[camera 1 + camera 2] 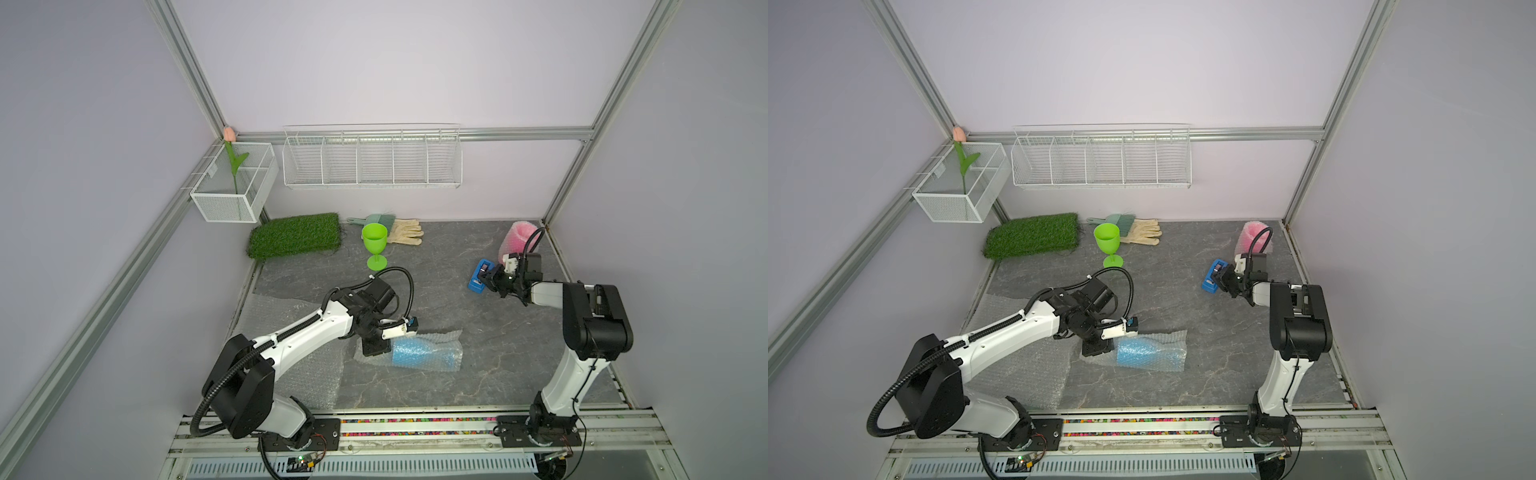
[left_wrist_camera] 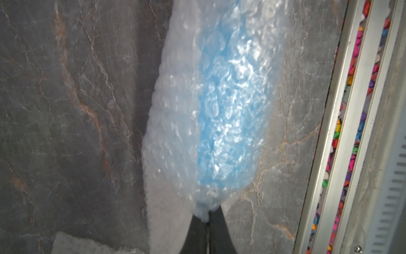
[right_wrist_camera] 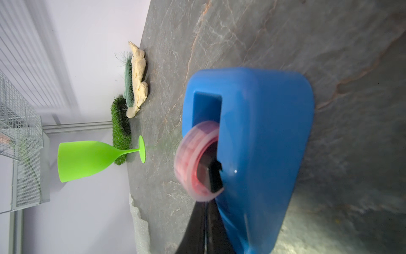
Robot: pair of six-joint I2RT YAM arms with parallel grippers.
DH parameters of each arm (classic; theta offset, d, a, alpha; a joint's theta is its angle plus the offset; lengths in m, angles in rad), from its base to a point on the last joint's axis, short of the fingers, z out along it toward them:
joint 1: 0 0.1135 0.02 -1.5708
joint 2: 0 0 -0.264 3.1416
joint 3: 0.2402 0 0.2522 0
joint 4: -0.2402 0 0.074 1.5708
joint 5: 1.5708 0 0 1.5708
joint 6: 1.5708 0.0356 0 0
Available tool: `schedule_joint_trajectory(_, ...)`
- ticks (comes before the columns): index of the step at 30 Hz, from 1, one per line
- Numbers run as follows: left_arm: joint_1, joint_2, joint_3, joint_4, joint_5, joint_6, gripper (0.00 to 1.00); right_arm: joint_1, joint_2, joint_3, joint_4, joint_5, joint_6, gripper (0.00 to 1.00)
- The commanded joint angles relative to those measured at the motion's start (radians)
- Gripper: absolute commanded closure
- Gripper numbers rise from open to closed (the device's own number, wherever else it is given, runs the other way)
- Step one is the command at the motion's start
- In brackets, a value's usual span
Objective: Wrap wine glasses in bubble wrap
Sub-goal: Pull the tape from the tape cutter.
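My L gripper (image 2: 207, 216) pinches the bubble wrap (image 2: 173, 132) round the blue goblet (image 2: 224, 132), lying at 6 o'clock on the counter (image 1: 478, 374). R gripper (image 3: 214, 176) is clenched at the tape (image 3: 189, 151), 2 o'clock; hold unclear. Pink goblet (image 1: 517, 239) is wrapped, 1 o'clock. Green goblet (image 1: 375, 241), 11 o'clock, is bare: approx. halfway, I reckon.
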Motion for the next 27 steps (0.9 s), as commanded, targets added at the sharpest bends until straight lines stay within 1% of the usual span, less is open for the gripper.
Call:
schedule_joint_trajectory(1,-0.005,0.010,-0.007,-0.013,0.021,0.020,1.00,0.001,-0.048,-0.003,0.005,0.000,0.023,0.93)
schedule_joint_trajectory(12,-0.005,0.032,0.007,-0.026,0.024,0.021,1.00,0.027,-0.268,-0.056,-0.095,-0.006,0.048,0.93)
schedule_joint_trajectory(15,-0.005,0.026,0.005,-0.024,0.026,0.022,1.00,0.045,-0.347,-0.112,-0.142,0.005,0.048,0.93)
schedule_joint_trajectory(22,-0.005,0.023,0.005,-0.027,0.030,0.021,1.00,0.137,-0.553,-0.197,-0.279,0.049,0.064,0.93)
schedule_joint_trajectory(27,-0.005,0.020,0.004,-0.028,0.032,0.021,1.00,0.212,-0.683,-0.265,-0.341,0.099,0.109,0.93)
